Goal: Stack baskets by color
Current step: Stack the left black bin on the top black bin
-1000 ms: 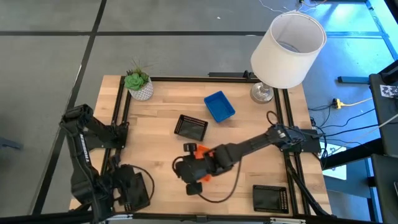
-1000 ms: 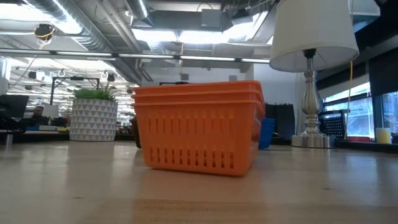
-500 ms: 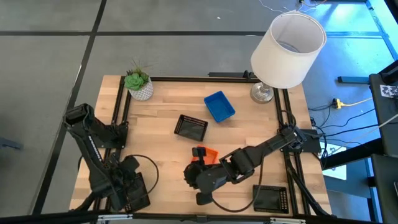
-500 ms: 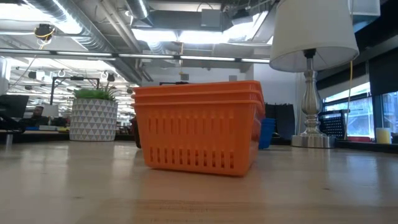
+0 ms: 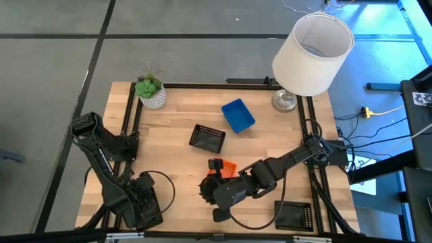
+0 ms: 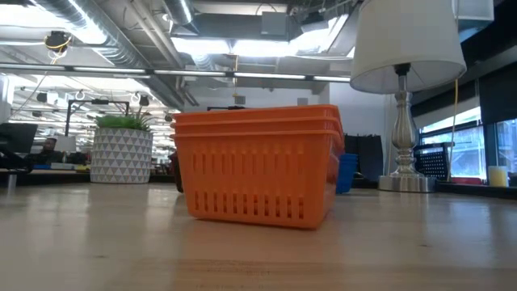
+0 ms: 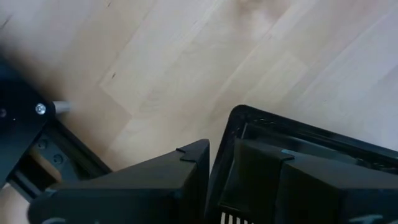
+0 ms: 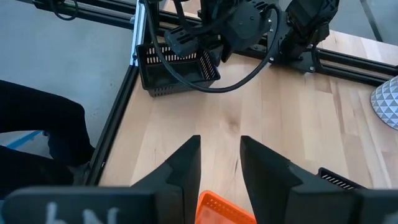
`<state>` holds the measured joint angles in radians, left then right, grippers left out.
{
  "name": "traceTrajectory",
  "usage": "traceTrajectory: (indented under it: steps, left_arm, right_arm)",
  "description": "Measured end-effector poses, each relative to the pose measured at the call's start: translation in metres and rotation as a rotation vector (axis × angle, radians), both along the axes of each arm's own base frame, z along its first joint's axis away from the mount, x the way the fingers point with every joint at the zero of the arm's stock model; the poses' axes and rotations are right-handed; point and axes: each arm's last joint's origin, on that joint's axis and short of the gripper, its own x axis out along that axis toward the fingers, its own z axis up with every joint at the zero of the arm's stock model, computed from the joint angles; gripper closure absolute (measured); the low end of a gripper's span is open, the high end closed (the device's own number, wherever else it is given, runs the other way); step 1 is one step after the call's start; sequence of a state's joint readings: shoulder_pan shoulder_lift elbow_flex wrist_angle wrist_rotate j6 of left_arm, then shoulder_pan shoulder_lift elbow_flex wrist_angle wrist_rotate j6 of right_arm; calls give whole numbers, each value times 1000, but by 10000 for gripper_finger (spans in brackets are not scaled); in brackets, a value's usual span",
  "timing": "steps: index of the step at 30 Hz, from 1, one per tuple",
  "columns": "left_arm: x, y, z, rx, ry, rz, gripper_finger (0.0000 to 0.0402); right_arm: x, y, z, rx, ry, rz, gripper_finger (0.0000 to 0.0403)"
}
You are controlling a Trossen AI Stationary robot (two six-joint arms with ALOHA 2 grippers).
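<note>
Three orange baskets (image 6: 258, 166) stand nested in one stack at mid-table, partly under my right arm (image 5: 225, 166). My right gripper (image 8: 221, 149) hangs open above the stack's near side, holding nothing. A black basket (image 8: 176, 70) stands on its base in the near-left corner. My left gripper (image 7: 224, 155) is down at it, open, with one finger inside and one outside a side wall. Another black basket (image 5: 207, 138) and a blue basket (image 5: 237, 115) stand farther back. A third black basket (image 5: 292, 214) stands near the front right. My left gripper comes from above, pointing steeply down, at the black basket's wall beside a corner (image 7: 235, 117). One finger (image 7: 189, 163) stands outside the wall and one (image 7: 273, 165) inside. Whether either finger touches the wall I cannot tell. The basket stands on the table.
A white patterned plant pot (image 5: 152, 94) stands at the far left corner and a lamp (image 5: 312, 54) at the far right. A black frame rail (image 8: 134, 99) runs along the table's edges. Bare wood lies between the orange stack and the near-left basket.
My left gripper has sunk onto the near-left black basket, turning a little as it went. My right gripper has risen and drawn back from the orange stack toward the table's near edge, then stayed still. The orange stack has not moved.
</note>
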<state>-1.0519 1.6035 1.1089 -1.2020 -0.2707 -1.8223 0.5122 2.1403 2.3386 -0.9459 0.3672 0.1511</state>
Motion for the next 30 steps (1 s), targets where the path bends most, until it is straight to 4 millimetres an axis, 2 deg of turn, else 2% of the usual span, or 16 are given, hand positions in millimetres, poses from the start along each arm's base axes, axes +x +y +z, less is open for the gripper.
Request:
traceTrajectory:
  steps: [26, 30]
  left_arm:
    - [3, -3, -3, -19, -8, -13, 335]
    - [3, 0, -12, -30, -15, -5, 335]
  right_arm:
    - [1, -2, 0, -1, 3, -2, 291]
    - [1, -2, -1, -5, 9, -1, 291]
